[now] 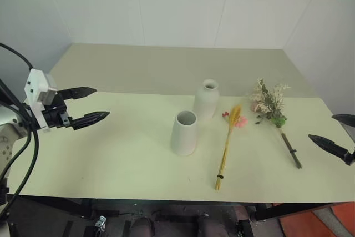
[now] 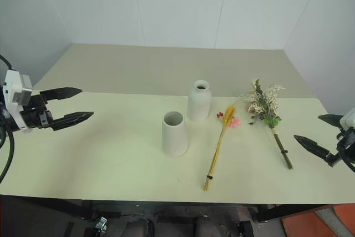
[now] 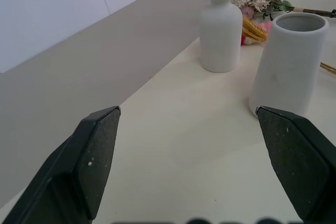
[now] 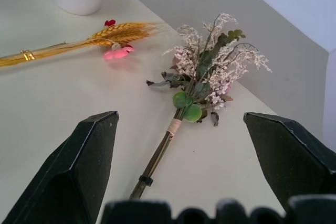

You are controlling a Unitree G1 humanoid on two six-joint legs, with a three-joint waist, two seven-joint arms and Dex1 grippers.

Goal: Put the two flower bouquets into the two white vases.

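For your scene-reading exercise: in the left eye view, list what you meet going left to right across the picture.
Left pincer → cone vase → bottle vase → wheat bundle → rose bouquet → right pincer.

Wide bare surface [image 1: 122, 154] between the left gripper [image 1: 93, 104] and the cone vase [image 1: 184, 132]; nothing in the way there. Bottle vase [image 1: 207, 99] just behind the cone vase, narrow gap between. Wheat bundle [image 1: 228, 142] lying beside both vases. Bushy bouquet [image 1: 273, 109] near the wide-spread right gripper [image 1: 335, 133], open surface around its stem.
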